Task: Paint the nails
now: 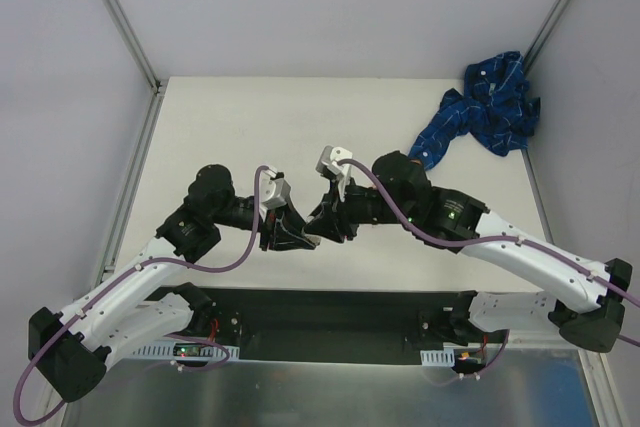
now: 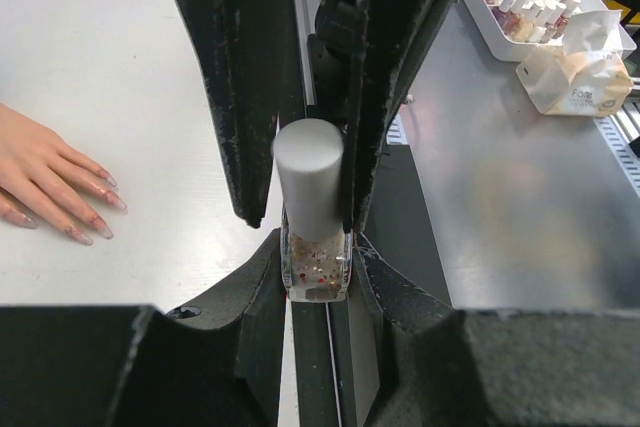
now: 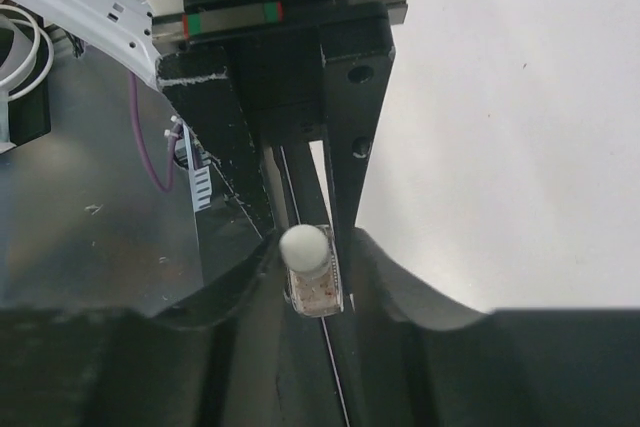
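While the left hand is gripping the glass of the small bottle between its closed fingers, the right hand is coming at it from the opposite side and appears to be pinching the white cap. The step in hand is looking like opening the polish. The right hand should be turning the cap squarely about the bottle's own axis, not tilting it. The left hand should be squeezing firmly enough that the glass is not spinning along. Once loose, the cap should be drawing straight away from the left hand, so the brush is clearing the neck without dripping. The nails are lying on a model hand, palm down on the bench, off to one side of the left hand and well apart from the bottle.
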